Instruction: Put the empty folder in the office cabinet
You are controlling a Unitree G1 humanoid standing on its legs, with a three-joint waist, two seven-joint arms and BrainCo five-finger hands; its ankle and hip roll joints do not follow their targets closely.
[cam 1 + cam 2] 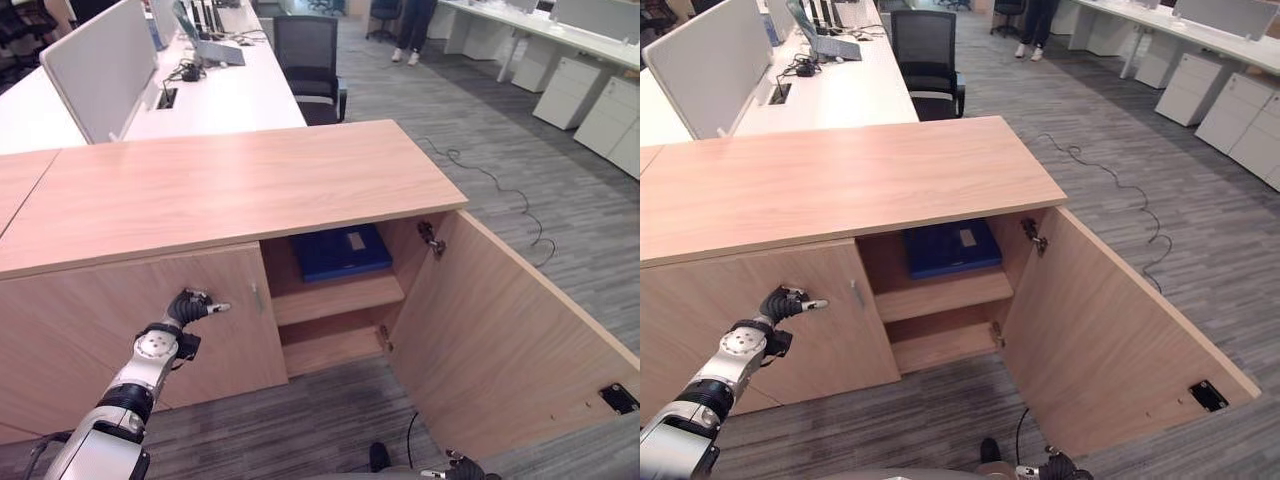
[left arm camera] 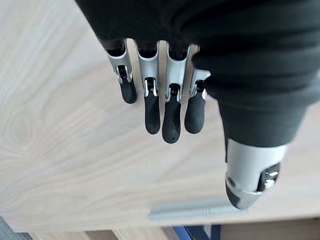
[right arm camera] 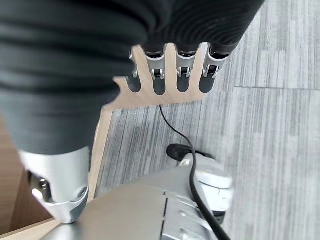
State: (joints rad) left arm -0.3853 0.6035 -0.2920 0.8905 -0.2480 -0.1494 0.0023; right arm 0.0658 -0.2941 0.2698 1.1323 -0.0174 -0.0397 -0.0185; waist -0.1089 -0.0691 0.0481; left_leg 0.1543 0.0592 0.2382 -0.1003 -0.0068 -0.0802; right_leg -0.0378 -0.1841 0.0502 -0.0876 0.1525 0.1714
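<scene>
**Folder on shelf, door open**

Blue folder (image 1: pixel 341 251) lies on the cabinet's (image 1: pixel 230 190) upper shelf, frame centre. Right door (image 1: pixel 500 340) swung wide. Left hand (image 1: pixel 190 305), fingers relaxed, before closed left door (image 1: pixel 130 330) near its handle (image 2: pixel 192 211). Right hand (image 3: pixel 170 75) bottom edge, fingers loosely straight, empty.

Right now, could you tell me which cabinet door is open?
The right door is swung wide, exposing the blue folder; the left door by the left hand is closed.
</scene>
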